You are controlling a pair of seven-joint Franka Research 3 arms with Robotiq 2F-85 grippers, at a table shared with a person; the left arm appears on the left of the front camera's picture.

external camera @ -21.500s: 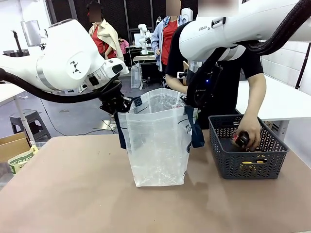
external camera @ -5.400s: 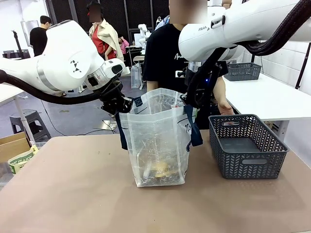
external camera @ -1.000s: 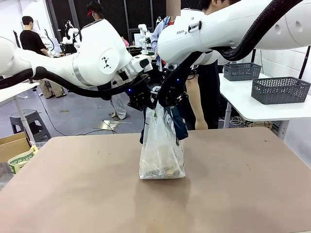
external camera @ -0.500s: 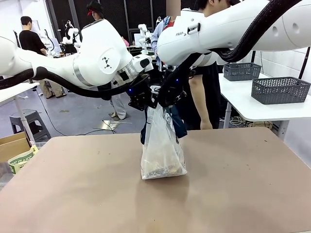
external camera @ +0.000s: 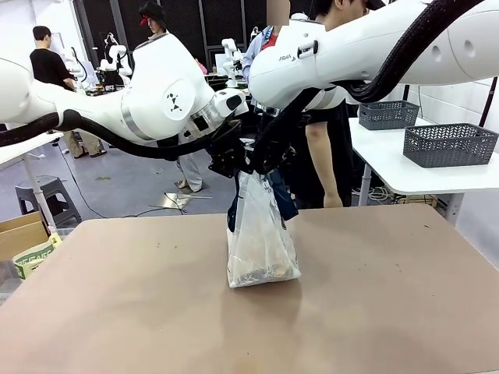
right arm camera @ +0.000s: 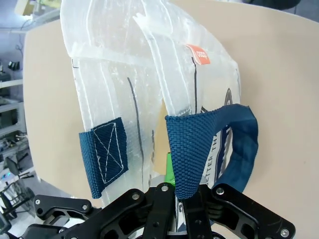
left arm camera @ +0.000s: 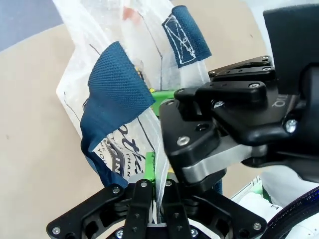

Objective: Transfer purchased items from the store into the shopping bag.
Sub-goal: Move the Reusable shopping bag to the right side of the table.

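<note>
The shopping bag (external camera: 261, 234), translucent with navy handles, stands mid-table with its mouth pinched together. My left gripper (external camera: 232, 162) and right gripper (external camera: 263, 158) meet at its top, each shut on the rim. Purchased items (external camera: 257, 273) show as a pale heap at the bag's bottom. In the left wrist view my left gripper (left arm camera: 152, 199) clamps the plastic edge of the bag (left arm camera: 94, 69), with the right gripper's black body directly opposite. The right gripper (right arm camera: 174, 201) grips the bag (right arm camera: 114, 64) at a navy strap (right arm camera: 199, 144). The store (external camera: 448, 144), a dark grey lattice basket, sits on the white side table.
A person (external camera: 327, 148) stands behind the table's far edge, just right of the bag. A second grey basket (external camera: 387, 114) rests farther back on the white side table (external camera: 405, 175). A cardboard box (external camera: 27, 249) sits off the brown table's left edge.
Several seconds ago the grippers held the bag's mouth wide open and the basket stood on the table. Over the last second the closed bag has stayed nearly still with both grippers.
</note>
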